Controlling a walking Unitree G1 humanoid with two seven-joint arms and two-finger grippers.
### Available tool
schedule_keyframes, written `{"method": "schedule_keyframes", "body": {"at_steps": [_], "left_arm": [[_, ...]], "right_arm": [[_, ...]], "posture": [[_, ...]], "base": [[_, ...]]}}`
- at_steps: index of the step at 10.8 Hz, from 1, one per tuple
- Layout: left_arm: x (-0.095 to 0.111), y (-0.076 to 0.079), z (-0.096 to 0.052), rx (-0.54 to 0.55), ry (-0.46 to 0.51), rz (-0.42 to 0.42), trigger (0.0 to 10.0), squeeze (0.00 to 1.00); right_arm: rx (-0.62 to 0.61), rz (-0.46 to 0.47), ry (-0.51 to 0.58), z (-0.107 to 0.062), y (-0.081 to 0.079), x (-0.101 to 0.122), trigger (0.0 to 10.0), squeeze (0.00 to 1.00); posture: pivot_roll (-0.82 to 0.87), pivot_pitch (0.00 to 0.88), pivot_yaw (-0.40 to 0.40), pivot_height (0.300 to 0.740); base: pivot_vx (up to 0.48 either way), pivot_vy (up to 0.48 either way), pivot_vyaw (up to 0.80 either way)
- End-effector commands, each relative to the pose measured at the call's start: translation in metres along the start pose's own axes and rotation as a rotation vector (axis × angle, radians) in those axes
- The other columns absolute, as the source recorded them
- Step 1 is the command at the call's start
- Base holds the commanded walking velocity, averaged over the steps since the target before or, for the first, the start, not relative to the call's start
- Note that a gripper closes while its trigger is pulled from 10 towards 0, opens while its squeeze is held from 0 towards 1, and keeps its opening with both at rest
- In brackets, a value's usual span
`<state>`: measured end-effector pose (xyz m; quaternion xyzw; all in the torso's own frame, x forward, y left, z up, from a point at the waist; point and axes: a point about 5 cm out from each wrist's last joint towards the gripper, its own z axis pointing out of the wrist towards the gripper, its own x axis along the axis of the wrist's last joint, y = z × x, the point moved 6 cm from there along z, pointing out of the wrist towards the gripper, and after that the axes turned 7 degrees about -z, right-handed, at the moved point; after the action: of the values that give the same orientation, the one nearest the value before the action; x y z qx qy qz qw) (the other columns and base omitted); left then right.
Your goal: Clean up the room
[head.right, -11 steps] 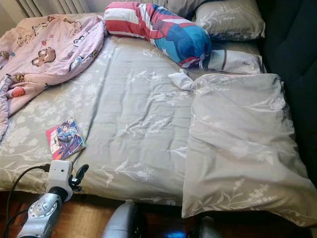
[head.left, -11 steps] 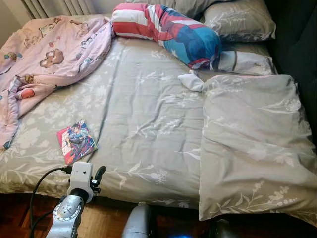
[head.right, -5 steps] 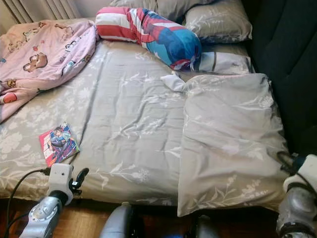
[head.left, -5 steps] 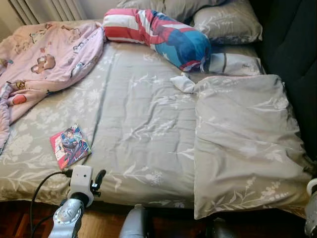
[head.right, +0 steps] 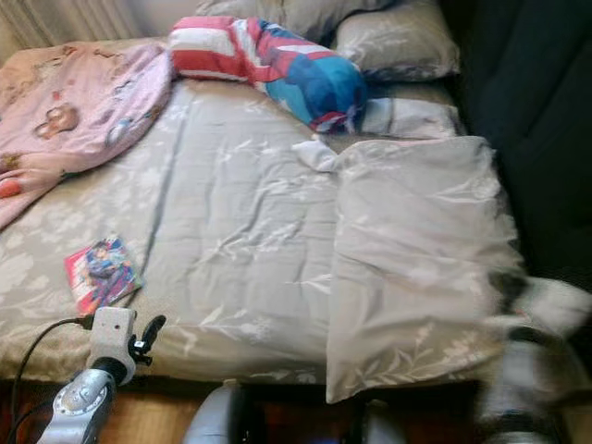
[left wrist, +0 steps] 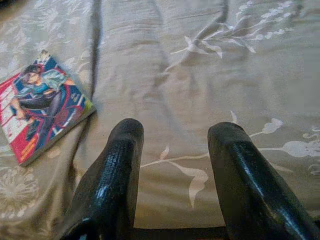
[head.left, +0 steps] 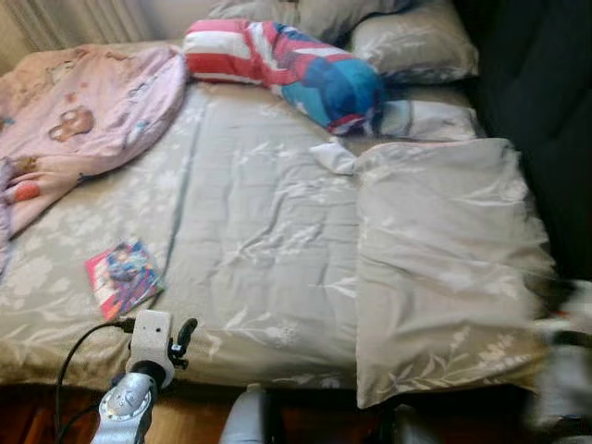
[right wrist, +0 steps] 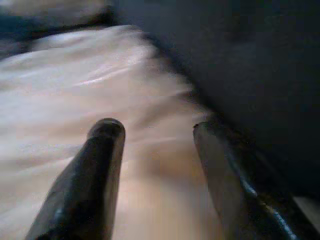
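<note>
At bed (head.left: 268,231) edge, left gripper (left wrist: 175,150) hovers jaws apart near book (left wrist: 40,112), likely next pickup; right gripper (right wrist: 157,130), blurred, jaws apart over pillow (head.left: 444,250).

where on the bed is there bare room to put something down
The widest free patch is the middle of the sheet, bordered by the comic book, the pink blanket and the folded duvet. The head end is crowded: striped bolster, pillows, a white sock.

Motion blur smears the right gripper (head.right: 504,287) beside the pillow (head.right: 416,259).
</note>
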<state>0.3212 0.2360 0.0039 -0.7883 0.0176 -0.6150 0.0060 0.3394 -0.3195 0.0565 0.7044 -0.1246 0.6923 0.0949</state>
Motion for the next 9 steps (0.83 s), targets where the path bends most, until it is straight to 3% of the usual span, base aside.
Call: {"method": "schedule_keyframes", "body": {"at_steps": [1, 2, 4, 5, 6, 9], "left_arm": [[-0.011, -0.008, -0.006, 0.026, -0.033, -0.001, 10.0, 0.0], [-0.013, -0.009, -0.007, 0.028, -0.039, 0.0, 10.0, 0.0], [-0.015, -0.009, -0.007, 0.033, -0.046, -0.001, 10.0, 0.0], [-0.017, -0.01, -0.008, 0.044, -0.048, -0.019, 10.0, 0.0], [-0.019, -0.01, -0.008, 0.059, -0.051, -0.045, 10.0, 0.0], [-0.019, -0.009, -0.006, 0.065, -0.058, -0.05, 10.0, 0.0]], "right_arm": [[0.116, 0.028, 0.012, -0.004, -0.024, -0.004, 10.0, 1.0], [0.265, 0.083, 0.002, -0.007, -0.061, -0.009, 10.0, 1.0], [0.312, 0.077, -0.071, -0.01, -0.088, -0.025, 10.0, 1.0], [0.208, 0.058, -0.117, -0.01, -0.076, -0.035, 10.0, 0.0], [0.178, 0.062, -0.127, -0.011, -0.071, -0.038, 10.0, 0.0], [0.134, 0.037, -0.152, -0.013, -0.062, -0.043, 10.0, 0.0]], "posture": [[0.14, 0.185, 0.065, 0.649], [0.14, 0.189, 0.064, 0.649], [0.15, 0.186, 0.059, 0.649], [0.15, 0.185, 0.055, 0.649], [0.15, 0.186, 0.05, 0.649], [0.14, 0.191, 0.041, 0.649]], "base": [[0.0, 0.0, 0.0], [0.0, 0.0, 0.0], [0.0, 0.0, 0.0], [0.0, 0.0, 0.0], [0.0, 0.0, 0.0], [0.0, 0.387, 0.0]]}}
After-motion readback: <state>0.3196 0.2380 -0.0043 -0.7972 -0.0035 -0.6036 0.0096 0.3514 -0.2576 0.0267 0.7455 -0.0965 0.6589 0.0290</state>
